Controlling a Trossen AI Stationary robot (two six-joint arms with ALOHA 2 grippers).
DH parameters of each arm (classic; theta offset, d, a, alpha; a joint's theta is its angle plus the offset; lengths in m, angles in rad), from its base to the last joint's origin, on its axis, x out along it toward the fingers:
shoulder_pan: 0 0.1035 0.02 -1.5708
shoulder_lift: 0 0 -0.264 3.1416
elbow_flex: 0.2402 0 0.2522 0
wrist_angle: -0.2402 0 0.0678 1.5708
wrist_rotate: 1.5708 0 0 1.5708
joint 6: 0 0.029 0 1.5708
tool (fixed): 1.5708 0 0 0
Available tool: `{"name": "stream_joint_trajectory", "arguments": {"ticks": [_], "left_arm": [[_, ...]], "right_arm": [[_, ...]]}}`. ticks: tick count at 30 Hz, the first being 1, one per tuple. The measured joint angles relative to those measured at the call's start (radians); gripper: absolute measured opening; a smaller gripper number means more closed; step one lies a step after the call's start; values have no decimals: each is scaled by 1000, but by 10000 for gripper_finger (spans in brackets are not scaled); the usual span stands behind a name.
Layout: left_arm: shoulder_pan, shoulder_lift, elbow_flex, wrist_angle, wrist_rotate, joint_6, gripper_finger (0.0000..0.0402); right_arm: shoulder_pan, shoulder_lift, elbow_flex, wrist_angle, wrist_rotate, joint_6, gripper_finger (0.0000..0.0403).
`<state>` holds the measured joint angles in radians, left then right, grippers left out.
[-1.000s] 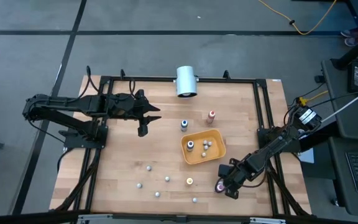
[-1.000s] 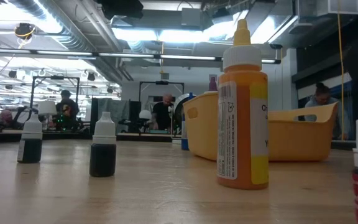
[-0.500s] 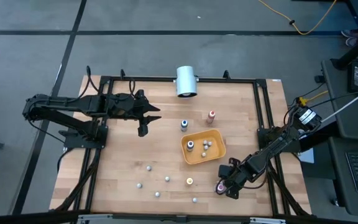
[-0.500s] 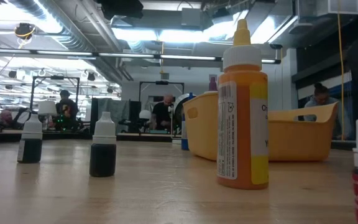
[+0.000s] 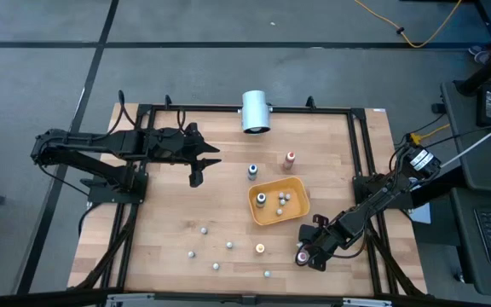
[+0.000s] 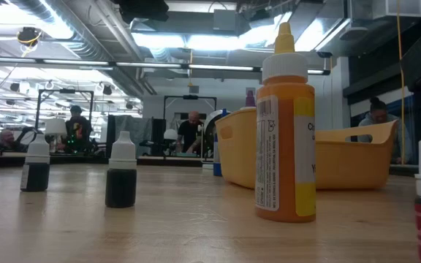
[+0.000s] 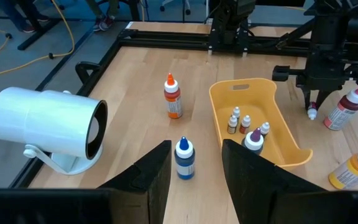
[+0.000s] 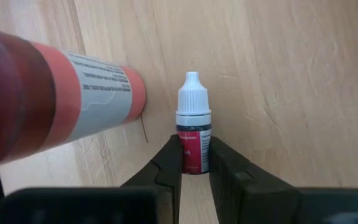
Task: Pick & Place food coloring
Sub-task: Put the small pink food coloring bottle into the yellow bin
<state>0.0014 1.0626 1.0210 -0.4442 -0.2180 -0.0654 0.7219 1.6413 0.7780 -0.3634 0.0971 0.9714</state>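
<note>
The food coloring is scattered about the wooden table (image 5: 169,213): four small dropper bottles (image 7: 246,123) stand inside the orange-yellow tray (image 5: 279,202) near the table's middle, a blue bottle (image 5: 251,172) stands just beyond the tray on its far side, an orange-red bottle with a white cap (image 5: 290,159) stands near it toward the right, and several tiny white-capped bottles (image 5: 216,248) are spread over the near part of the table, with a yellow-orange bottle (image 5: 260,249) among them. The right gripper (image 5: 305,257) is low at the near right part of the table, in front of the tray, and in its wrist view the two dark fingers (image 8: 169,163) press on both sides of a small red dropper bottle (image 8: 192,132) with a white cap, which lies on its side on the wood; the claw is clamped on it. Just beside that bottle stands a larger dark-red bottle (image 8: 48,99), its base close to the small one. The left gripper (image 5: 196,165) hangs over the far left part of the table, well apart from the tray, its fingers (image 7: 155,172) standing apart with nothing between them. A big white cylinder (image 5: 254,112) sits at the far edge. In the low view two dark-bodied dropper bottles (image 6: 121,171) stand on the left, and people show in the room behind.
</note>
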Motion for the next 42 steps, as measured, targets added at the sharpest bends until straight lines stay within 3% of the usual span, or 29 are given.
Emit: {"name": "stream_joint_trajectory", "arguments": {"ticks": [10,20,24,31,38,42], "left_arm": [[0,0,0,0,0,0,139],[0,6,0,7,-20,-37,139],[0,53,4,38,49,-70,139],[0,271,162,39,163,-4,139],[3,440,353,35,176,115,142],[9,496,412,29,195,135,163]], "right_arm": [[7,-52,-5,-120,-20,74,57],[23,-279,-4,-388,29,124,58],[7,-384,-2,-409,91,116,61],[-130,-484,10,-416,95,-110,59],[-338,-492,85,-409,97,-405,61],[-445,-491,138,-371,97,-542,63]]}}
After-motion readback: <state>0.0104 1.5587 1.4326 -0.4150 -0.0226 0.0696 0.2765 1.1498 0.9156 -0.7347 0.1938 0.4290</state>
